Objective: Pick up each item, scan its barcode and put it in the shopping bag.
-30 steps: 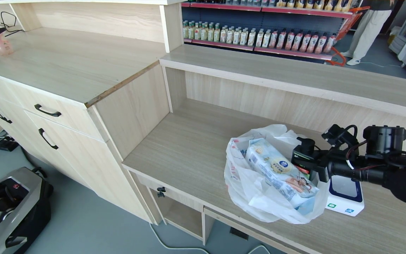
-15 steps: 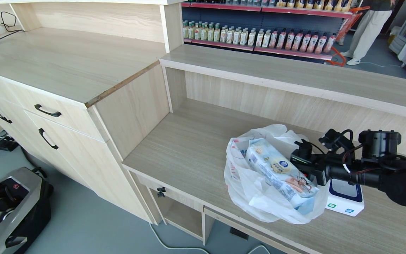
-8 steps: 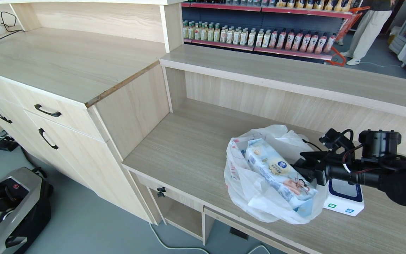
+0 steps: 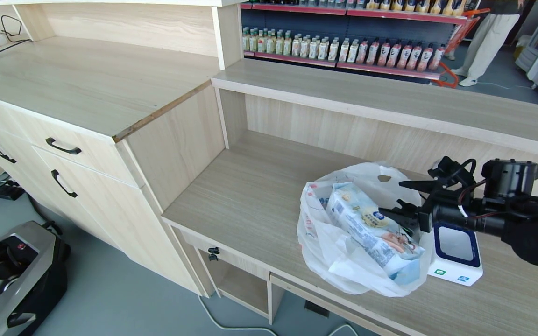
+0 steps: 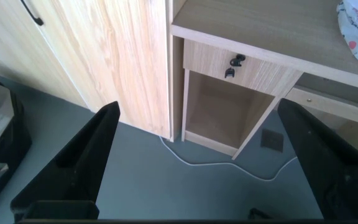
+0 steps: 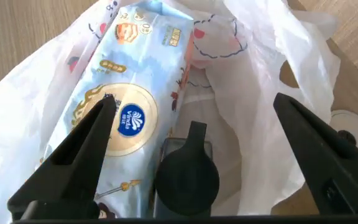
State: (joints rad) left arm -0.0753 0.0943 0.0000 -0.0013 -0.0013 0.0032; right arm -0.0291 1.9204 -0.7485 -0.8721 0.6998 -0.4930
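A white plastic shopping bag (image 4: 339, 261) lies open on the lower counter (image 4: 250, 196). Inside it rests a blue-and-white pack (image 4: 371, 228) and, beside that, a dark item with a black cap (image 6: 188, 177). My right gripper (image 4: 407, 199) hovers open just above the bag's mouth, directly over the dark item, holding nothing. From the right wrist, the gripper (image 6: 192, 102) straddles the bag (image 6: 278, 50) with the pack (image 6: 129, 106) lying beside one finger. A white-and-blue scanner (image 4: 456, 254) stands against the bag's right side. My left gripper (image 5: 199, 107) hangs open low in front of the counter, over the floor.
A raised shelf wall (image 4: 390, 140) backs the lower counter, and a taller cabinet with drawers (image 4: 63, 149) stands to the left. Below the counter are a locked drawer (image 5: 232, 65) and an open cubby with a cable on the floor. Drink shelves (image 4: 343, 49) stand behind.
My right gripper, shut on the dark item over the bag, has opened and let it drop inside, then risen a little. The pack and bag shifted slightly.
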